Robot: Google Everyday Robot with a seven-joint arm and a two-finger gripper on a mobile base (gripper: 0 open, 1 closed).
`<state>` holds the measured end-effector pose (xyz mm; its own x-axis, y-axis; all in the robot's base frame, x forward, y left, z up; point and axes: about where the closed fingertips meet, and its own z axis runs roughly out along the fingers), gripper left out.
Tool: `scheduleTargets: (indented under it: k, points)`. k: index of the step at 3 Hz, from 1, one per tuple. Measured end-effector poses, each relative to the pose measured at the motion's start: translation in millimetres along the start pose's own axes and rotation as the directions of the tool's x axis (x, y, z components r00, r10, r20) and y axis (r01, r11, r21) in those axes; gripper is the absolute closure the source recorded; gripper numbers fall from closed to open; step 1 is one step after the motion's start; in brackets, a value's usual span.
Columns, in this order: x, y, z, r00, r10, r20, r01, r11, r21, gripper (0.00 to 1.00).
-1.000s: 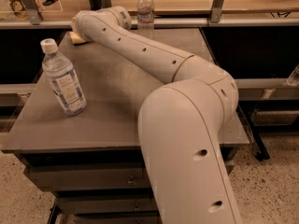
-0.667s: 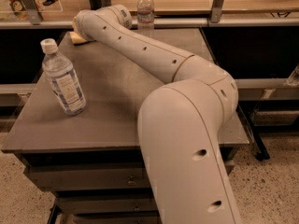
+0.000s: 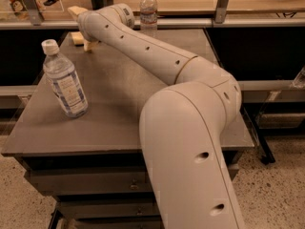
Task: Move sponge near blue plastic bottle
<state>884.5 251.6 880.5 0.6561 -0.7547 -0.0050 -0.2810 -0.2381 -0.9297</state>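
Mostly hidden, tool [image 3: 86, 42] beside sponge [image 3: 76, 37] at far corner of table [image 3: 124, 104], open and gripping nothing, blue plastic bottle [image 3: 66, 82], label illegible

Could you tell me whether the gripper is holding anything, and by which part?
It is holding nothing: the gripper is at the sponge by the table's far left corner, but its jaws are open.

Table [image 3: 119, 94]: matt grey top, smooth. Arm [image 3: 190, 128]: smooth cream plastic shell, satin sheen. Blue plastic bottle [image 3: 64, 80]: clear glossy plastic, white cap, printed label. Gripper [image 3: 84, 38], at the table's far left corner: same cream finish. Sponge [image 3: 75, 36] there: pale yellow, matt.
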Motion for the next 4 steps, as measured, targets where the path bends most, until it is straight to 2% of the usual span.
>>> scheduleTargets:
  k: [4]
  points:
    - [0.8, -1.0, 0.0, 1.0, -0.001, -0.009, 0.001, 1.0, 0.004, 0.0]
